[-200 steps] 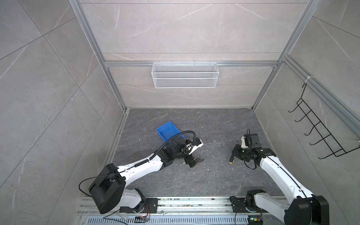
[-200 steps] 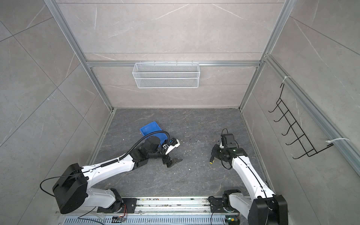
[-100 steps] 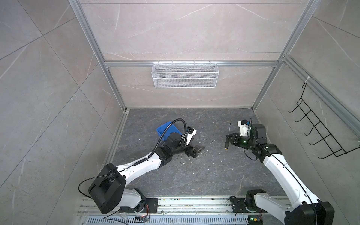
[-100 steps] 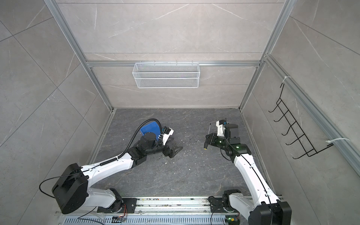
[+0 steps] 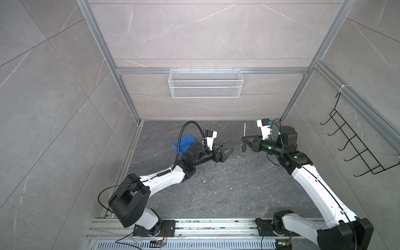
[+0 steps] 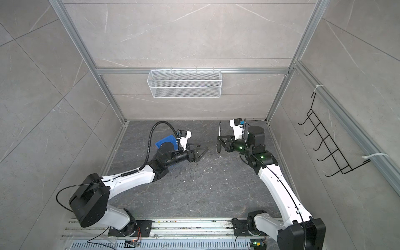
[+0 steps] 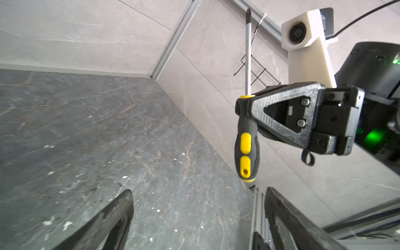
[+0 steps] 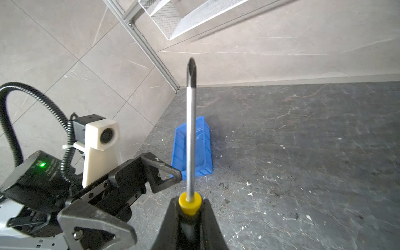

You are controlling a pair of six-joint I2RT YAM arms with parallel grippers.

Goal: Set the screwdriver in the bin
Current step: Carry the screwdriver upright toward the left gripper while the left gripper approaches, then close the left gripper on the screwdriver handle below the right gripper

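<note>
Top views, screwdriver: I see the screwdriver (image 5: 244, 147) held off the floor. Its long axis is nearly upright, with the tip up and the butt down.
Top views, right gripper: the right gripper (image 5: 246, 139) is clamped on the upper part of the handle and reaches in from the right.
Top views, left gripper: the left gripper (image 6: 203, 146) has its jaws spread and empty, pointing at the screwdriver (image 6: 219, 147) across a short gap.
Top views, bin: the blue bin (image 5: 184, 142) sits on the floor behind the left wrist, which partly hides it. The left arm is clearly nearer to it.
Left wrist, line-up: the left gripper (image 7: 199, 216) is wide open. The screwdriver (image 7: 246, 138) hangs ahead of it, with its lower handle free below the right gripper (image 7: 246, 108).
Right wrist, shaft: the right gripper (image 8: 189, 207) pinches the handle just under the yellow collar. The shaft of the screwdriver (image 8: 190, 140) runs straight up the picture.
Right wrist, bin: the blue bin (image 8: 207, 147) lies beyond the open left gripper (image 8: 154, 204), behind the shaft of the tool.
My call: this looks like a handover. The left jaws need to close across the free lower handle, at right angles to that upright axis.
</note>
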